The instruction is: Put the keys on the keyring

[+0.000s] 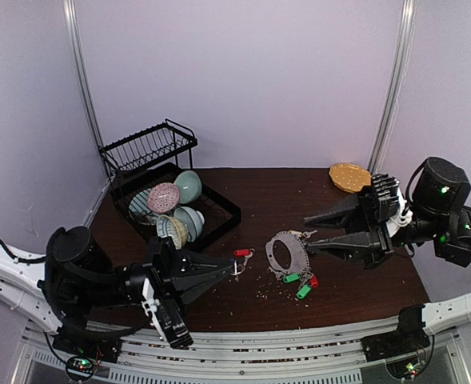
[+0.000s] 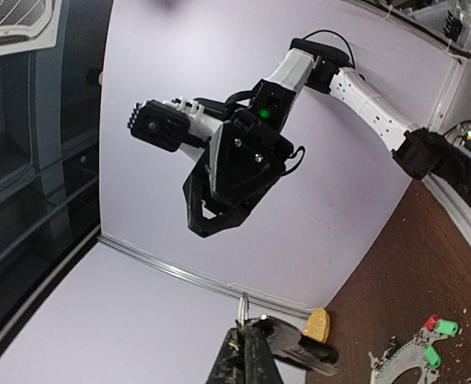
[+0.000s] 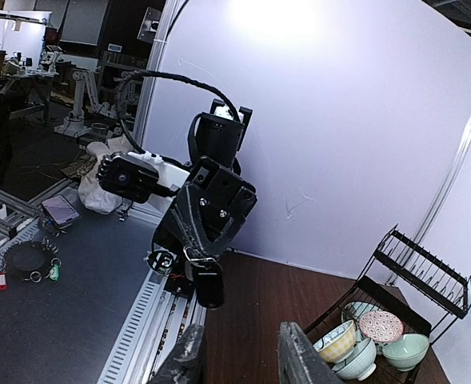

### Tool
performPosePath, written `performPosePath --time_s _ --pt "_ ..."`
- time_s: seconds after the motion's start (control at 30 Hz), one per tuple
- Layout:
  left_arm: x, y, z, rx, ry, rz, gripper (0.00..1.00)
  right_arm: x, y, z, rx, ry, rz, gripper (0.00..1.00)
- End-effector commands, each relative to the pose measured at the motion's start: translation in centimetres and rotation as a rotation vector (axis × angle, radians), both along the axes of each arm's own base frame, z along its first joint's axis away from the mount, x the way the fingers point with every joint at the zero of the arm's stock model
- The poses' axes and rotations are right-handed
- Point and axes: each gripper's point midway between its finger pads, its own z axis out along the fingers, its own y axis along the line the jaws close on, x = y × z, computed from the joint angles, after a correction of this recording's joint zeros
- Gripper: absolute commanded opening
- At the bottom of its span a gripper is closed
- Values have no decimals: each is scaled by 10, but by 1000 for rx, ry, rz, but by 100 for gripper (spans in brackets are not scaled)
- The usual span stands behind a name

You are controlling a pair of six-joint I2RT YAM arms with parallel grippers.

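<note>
My left gripper pinches tight on a key — my right gripper stands with fingers spread, holding nothing, high above the table.

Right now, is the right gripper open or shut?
Open. The right gripper shows both fingers spread apart in its wrist view, table visible between.

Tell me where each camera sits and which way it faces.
Top external: above and behind the bases, looking down on the table; both arms show.
Left wrist: on the left arm, facing the right gripper; its own fingers pinch a key.
Right wrist: on the right arm, facing the left gripper; its own fingers stand apart.
Shared: top and left wrist both show the keyring.
</note>
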Motion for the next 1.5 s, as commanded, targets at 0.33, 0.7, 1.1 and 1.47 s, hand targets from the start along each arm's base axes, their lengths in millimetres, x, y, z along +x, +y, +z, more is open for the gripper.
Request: performPosePath --time_s 0.33,0.7,1.1,1.47 --pt "-9 -22 11 88 -346 121 0 -10 1 -11 -50 -54 59 34" --pt "-21 -27 38 -87 132 -52 0 -25 3 -13 -61 -48 159 36" --pt "-13 -28 67 -211 562 -148 0 -35 12 6 7 19 256 33" --pt "-18 -28 72 -233 584 -194 0 -25 22 39 106 113 224 25"
